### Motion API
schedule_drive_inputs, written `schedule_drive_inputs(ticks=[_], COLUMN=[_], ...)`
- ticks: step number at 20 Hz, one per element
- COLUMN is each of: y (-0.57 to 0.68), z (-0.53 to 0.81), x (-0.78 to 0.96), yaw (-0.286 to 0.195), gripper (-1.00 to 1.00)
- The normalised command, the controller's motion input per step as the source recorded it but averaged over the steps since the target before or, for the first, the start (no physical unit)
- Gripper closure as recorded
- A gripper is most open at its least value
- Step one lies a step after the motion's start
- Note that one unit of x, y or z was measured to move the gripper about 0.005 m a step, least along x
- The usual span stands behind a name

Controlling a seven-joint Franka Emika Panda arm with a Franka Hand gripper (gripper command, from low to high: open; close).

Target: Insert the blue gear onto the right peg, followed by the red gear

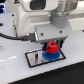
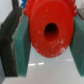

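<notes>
In the exterior view the blue gear (image 1: 49,55) lies flat on the silver base plate (image 1: 34,59) with a black border, and the red gear (image 1: 52,48) sits right above it between my fingers. My gripper (image 1: 52,46) stands straight over the plate. In the wrist view the red gear (image 2: 49,31) fills the picture, its centre hole facing the camera, with a teal pad (image 2: 21,50) pressed on each side. The gripper (image 2: 49,35) is shut on the red gear. The peg is hidden by the gears.
The base plate lies on a white table (image 1: 15,72). The arm's white body (image 1: 35,17) and a black cable (image 1: 12,36) hang above the exterior view's left half.
</notes>
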Motion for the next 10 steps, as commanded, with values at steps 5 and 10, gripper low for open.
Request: schedule_drive_inputs(ticks=[5, 10], y=[-0.02, -0.03], z=[0.00, -0.23], x=[0.15, 0.13], yaw=[0.000, 0.000], gripper=[1.00, 1.00])
